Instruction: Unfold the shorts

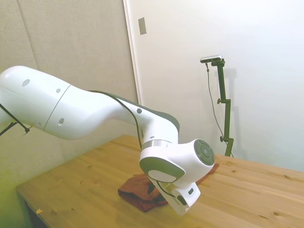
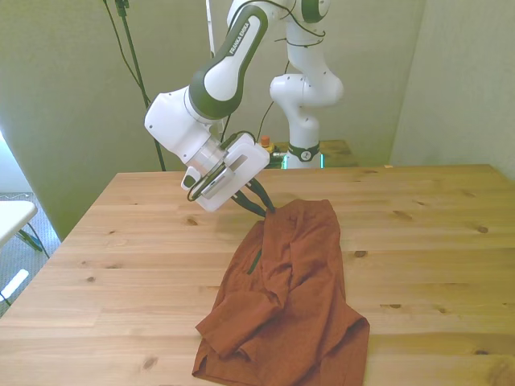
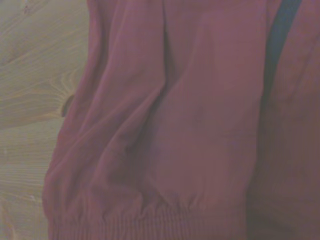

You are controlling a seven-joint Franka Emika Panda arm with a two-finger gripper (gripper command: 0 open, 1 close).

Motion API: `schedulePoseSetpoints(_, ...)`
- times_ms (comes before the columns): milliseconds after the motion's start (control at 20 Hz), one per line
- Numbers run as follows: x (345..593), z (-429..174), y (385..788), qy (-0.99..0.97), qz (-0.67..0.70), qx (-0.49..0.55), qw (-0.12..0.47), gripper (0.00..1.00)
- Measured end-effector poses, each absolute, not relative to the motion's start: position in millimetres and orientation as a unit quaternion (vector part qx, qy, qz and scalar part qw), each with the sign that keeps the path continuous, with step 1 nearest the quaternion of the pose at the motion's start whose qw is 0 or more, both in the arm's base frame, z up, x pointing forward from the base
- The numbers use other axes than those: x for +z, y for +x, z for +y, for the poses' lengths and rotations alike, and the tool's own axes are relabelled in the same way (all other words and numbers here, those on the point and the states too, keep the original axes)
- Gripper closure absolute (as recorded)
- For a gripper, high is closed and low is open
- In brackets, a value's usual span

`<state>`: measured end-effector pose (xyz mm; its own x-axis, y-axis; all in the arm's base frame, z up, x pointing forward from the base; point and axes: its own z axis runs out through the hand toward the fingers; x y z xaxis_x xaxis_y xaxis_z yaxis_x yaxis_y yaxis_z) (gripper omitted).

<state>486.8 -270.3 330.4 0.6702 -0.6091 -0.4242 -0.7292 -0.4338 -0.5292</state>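
Front view: the gripper (image 2: 261, 202), fingers pinched on the shorts (image 2: 286, 297) at their far corner, with the cloth's length trailing away from the robot's base.

From the side we look across the table (image 1: 247, 190), the arm (image 1: 95, 114) coming in from the picture's left. From the front we face the robot, higher and further back. The wrist view sits tight on the shorts (image 3: 190, 125), blurred. All three share the shorts (image 2: 286, 297).
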Motion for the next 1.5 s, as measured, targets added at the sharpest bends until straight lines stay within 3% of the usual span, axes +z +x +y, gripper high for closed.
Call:
schedulePoseSetpoints(400, 333, -276, 486, -0.841, 0.399, 0.083, 0.356, 1.00)
schedulePoseSetpoints(600, 352, -267, 496, -0.848, 0.378, 0.081, 0.363, 1.00)
schedulePoseSetpoints(950, 410, -183, 529, -0.875, 0.311, 0.072, 0.364, 1.00)
schedulePoseSetpoints(1500, 432, -46, 549, -0.917, 0.220, 0.084, 0.321, 1.00)
